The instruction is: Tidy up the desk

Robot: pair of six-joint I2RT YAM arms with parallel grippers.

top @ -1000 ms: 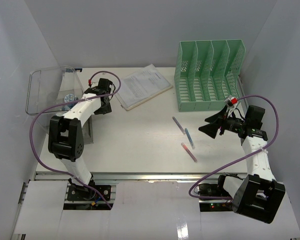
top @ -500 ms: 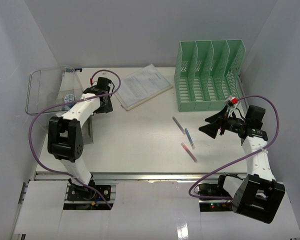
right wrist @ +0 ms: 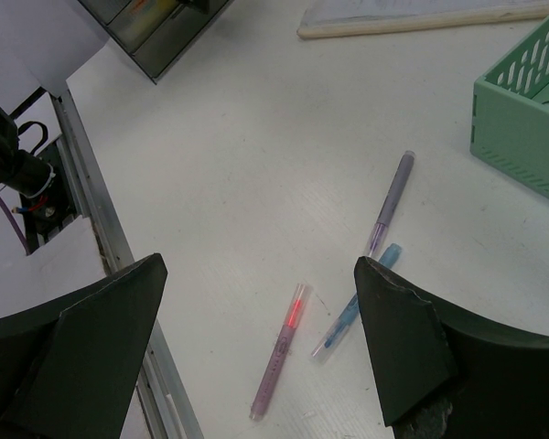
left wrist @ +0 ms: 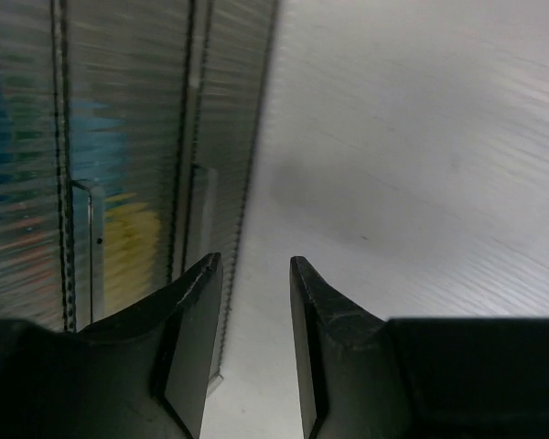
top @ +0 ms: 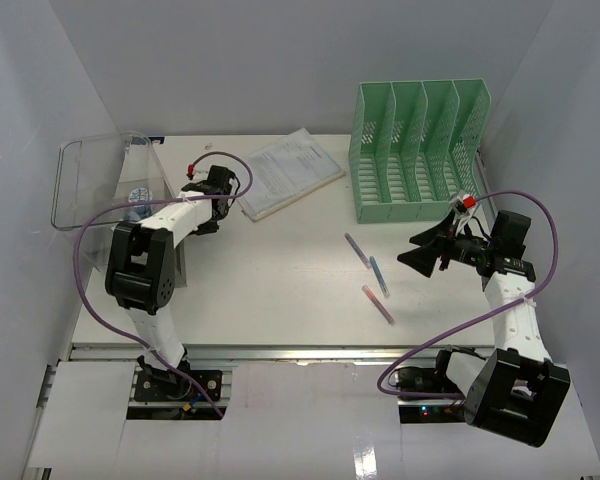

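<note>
The white desk (top: 280,300) carries three pens near its middle right: a purple one (top: 357,249), a blue one (top: 379,276) and a pink one (top: 377,303). My right gripper (top: 413,252) hovers just right of them, wide open and empty. Its wrist view looks down on the pink pen (right wrist: 279,352), blue pen (right wrist: 357,311) and purple pen (right wrist: 391,201) between the spread fingers (right wrist: 259,265). My left gripper (top: 204,218) sits low at the back left, beside the clear bin (top: 110,185). Its jaws (left wrist: 253,261) stand narrowly apart over bare desk (left wrist: 421,137), holding nothing.
A stapled paper booklet (top: 285,172) lies at the back centre. A mint-green slotted file rack (top: 415,150) stands at the back right. The clear bin wall (left wrist: 119,165) runs close along the left finger. A metal rail (top: 280,352) edges the desk front.
The left wrist has swung a little to the right beside the bin and its jaws have narrowed. The right arm and the pens have not moved.
</note>
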